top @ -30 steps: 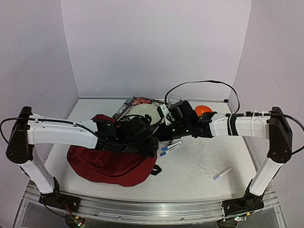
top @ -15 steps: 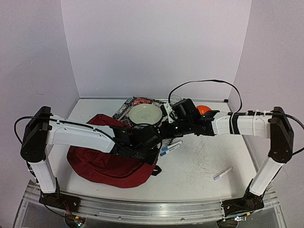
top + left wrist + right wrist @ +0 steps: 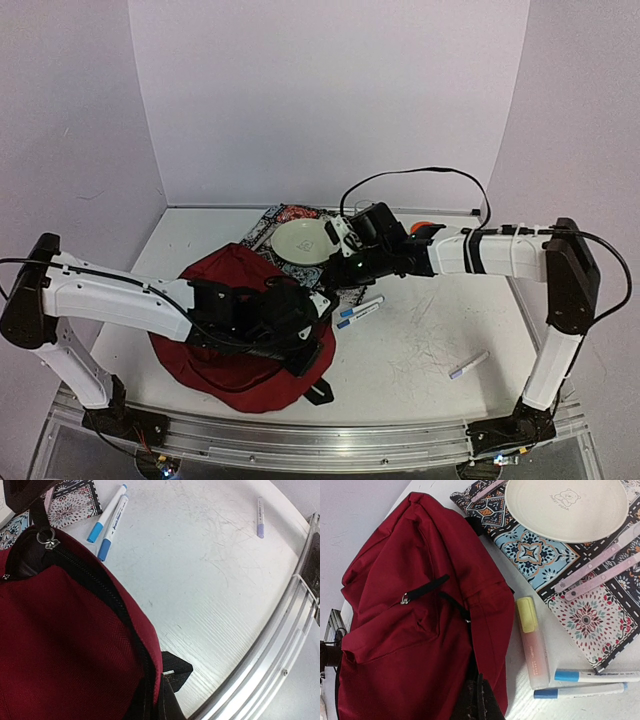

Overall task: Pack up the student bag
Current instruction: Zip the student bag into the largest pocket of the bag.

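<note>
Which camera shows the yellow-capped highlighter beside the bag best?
Right wrist: the highlighter lies whole and unobstructed beside the student bag. Left wrist misses it; in the top external view I cannot make it out.

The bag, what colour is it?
The bag is dark red with a black zipper. The right wrist view shows it best.

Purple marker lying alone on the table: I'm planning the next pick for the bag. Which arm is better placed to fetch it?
Right, probably. The purple marker lies on the right arm's half of the table, on open surface. The left arm is stretched over the student bag on the far side from it.
</note>
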You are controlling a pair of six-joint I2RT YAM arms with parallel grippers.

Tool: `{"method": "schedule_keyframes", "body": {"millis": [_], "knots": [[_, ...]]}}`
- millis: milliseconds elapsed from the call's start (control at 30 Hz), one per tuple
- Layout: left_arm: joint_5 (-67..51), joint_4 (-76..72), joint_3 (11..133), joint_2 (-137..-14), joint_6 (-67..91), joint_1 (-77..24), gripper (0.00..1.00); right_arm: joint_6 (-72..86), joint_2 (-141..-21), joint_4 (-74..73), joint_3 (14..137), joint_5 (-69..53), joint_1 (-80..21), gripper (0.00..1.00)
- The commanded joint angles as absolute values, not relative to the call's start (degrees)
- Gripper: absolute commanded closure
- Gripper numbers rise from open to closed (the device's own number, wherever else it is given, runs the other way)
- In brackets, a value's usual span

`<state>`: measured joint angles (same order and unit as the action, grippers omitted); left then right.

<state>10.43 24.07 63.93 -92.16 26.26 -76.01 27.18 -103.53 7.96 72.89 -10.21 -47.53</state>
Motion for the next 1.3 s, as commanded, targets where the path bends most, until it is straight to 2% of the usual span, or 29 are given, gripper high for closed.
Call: {"method": "schedule_keyframes", "body": {"millis": [0,367,767,1267], "knots": [[3.48,26.86,60.72,-85.79,25.71,-79.28,1.00,24.71,-106.96,10.69,79.34,-6.65,-45.38,1.00],[2.23,26.97,56.39,-78.54,24.04,-81.72,1.00,22.10,-117.27,10.63,89.28,-8.26,-45.29,1.00],[3.80,26.98,56.67,-76.70,21.99,-86.64,1.00,21.96,-126.85,10.72,101.46,-9.43,-45.32,1.00],[5.05,26.55,50.98,-73.52,24.14,-88.13,1.00,23.49,-127.30,10.46,103.72,-9.85,-43.26,1.00]]}}
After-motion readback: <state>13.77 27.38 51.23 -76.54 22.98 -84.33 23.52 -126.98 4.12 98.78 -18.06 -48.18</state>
